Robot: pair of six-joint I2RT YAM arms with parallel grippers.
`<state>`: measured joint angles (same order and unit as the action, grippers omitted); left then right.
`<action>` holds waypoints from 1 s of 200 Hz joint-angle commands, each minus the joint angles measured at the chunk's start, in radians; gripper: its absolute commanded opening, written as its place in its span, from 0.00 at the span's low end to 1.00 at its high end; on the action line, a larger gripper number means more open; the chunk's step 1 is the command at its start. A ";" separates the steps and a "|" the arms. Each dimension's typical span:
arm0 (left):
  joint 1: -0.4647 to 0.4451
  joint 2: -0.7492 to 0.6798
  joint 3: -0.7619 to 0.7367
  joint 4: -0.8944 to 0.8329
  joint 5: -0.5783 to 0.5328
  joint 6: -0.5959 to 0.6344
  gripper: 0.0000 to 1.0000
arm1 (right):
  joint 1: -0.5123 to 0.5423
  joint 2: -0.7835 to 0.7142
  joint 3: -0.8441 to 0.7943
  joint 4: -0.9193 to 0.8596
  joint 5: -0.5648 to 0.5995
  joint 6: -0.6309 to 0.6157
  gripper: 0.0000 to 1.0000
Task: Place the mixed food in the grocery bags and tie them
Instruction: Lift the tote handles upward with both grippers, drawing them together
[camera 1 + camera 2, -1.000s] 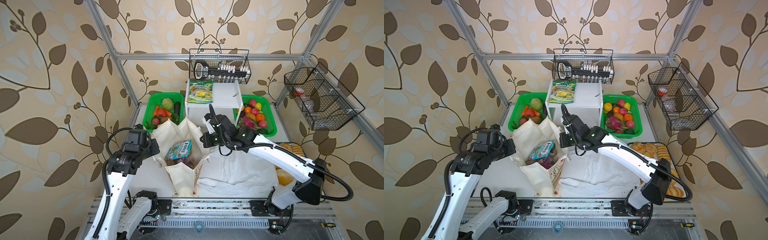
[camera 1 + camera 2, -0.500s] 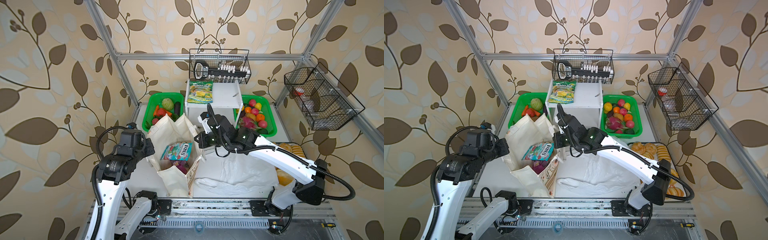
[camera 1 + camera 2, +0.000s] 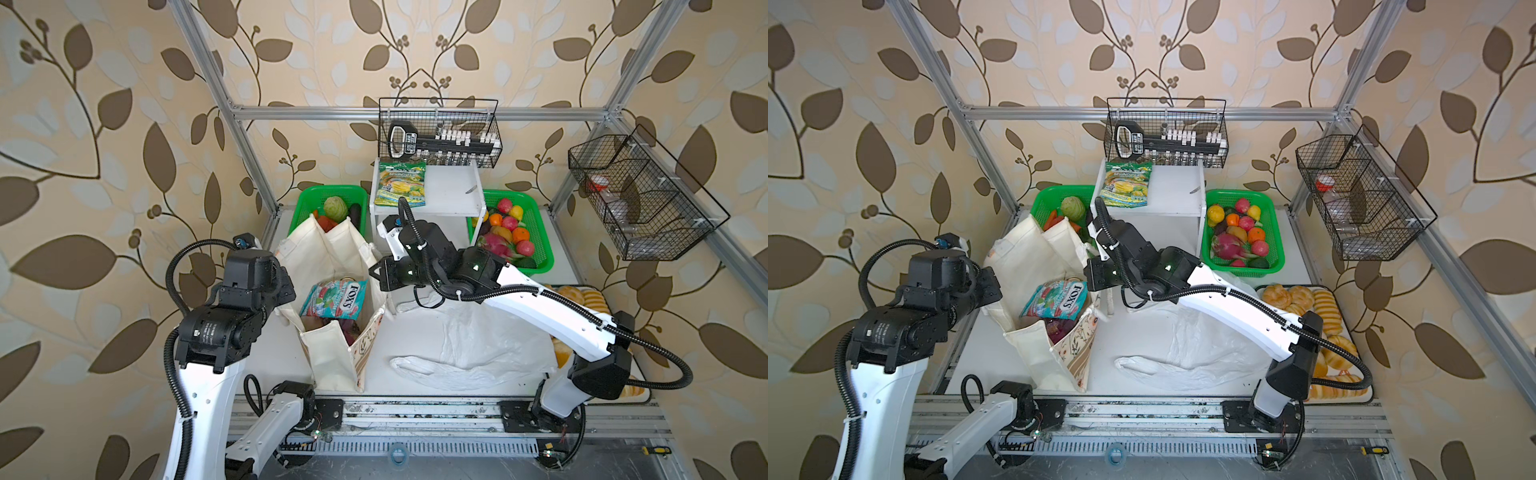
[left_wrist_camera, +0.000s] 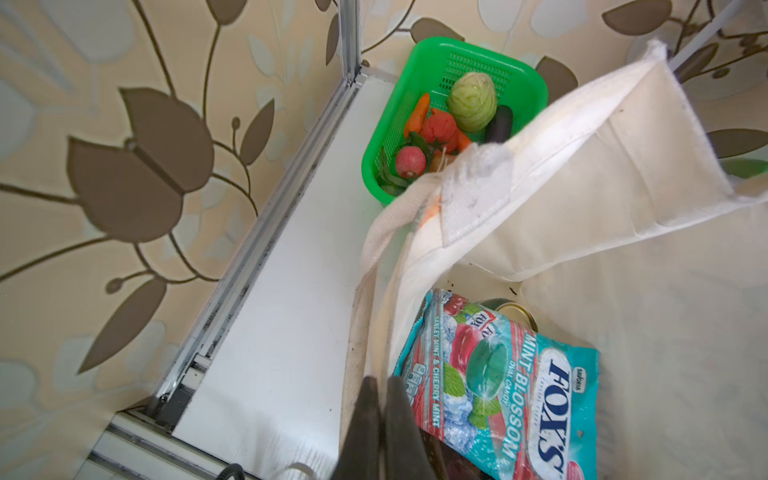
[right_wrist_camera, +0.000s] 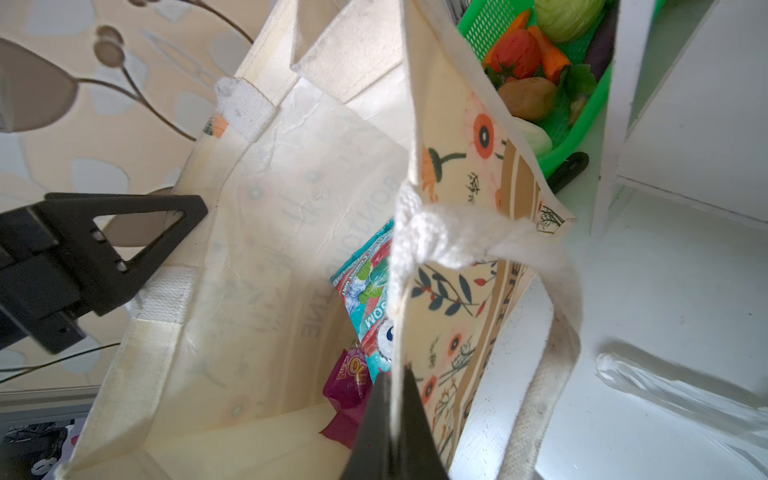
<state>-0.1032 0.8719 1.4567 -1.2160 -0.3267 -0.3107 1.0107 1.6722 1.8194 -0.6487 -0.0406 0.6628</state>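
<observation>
The canvas tote (image 3: pixel 1025 253) stands open between the left gripper (image 3: pixel 995 287) and the right gripper (image 3: pixel 1090 277), with the FOX'S packet (image 3: pixel 1057 300) on top inside.

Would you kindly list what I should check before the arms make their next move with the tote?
1. Left gripper shut on canvas tote rim: ok.
2. Right gripper shut on the opposite rim: ok.
3. FOX'S candy packet inside tote: ok.
4. Purple snack packet inside tote: ok.
5. Dragon fruit packed: not ok, lying in green basket.
6. Handles tied: not ok.
</observation>
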 commanded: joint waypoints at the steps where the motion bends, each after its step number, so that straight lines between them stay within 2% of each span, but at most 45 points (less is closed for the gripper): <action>1: 0.011 0.009 0.069 0.096 -0.179 0.068 0.00 | 0.017 0.009 0.110 0.117 -0.032 0.011 0.00; 42: 0.024 0.050 0.088 0.131 -0.260 0.136 0.00 | 0.032 0.109 0.222 0.122 -0.062 0.033 0.00; 65: 0.082 0.071 0.097 0.169 -0.262 0.179 0.00 | 0.038 0.160 0.281 0.129 -0.081 0.048 0.00; 89: 0.197 0.104 0.122 0.198 -0.166 0.200 0.00 | 0.045 0.216 0.351 0.131 -0.092 0.065 0.00; 106: 0.230 0.123 0.132 0.219 -0.134 0.194 0.00 | 0.052 0.255 0.401 0.132 -0.100 0.078 0.00; 135: 0.342 0.153 0.137 0.256 -0.071 0.186 0.00 | 0.058 0.317 0.460 0.145 -0.113 0.100 0.00; 169: 0.519 0.215 0.179 0.292 0.141 0.130 0.00 | 0.058 0.423 0.589 0.143 -0.142 0.139 0.00; 200: 0.627 0.228 0.138 0.333 0.167 0.119 0.00 | 0.060 0.468 0.612 0.195 -0.143 0.172 0.00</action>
<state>0.4500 1.1152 1.5616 -1.1011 -0.2070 -0.1604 1.0603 2.1422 2.3592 -0.6254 -0.1425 0.7902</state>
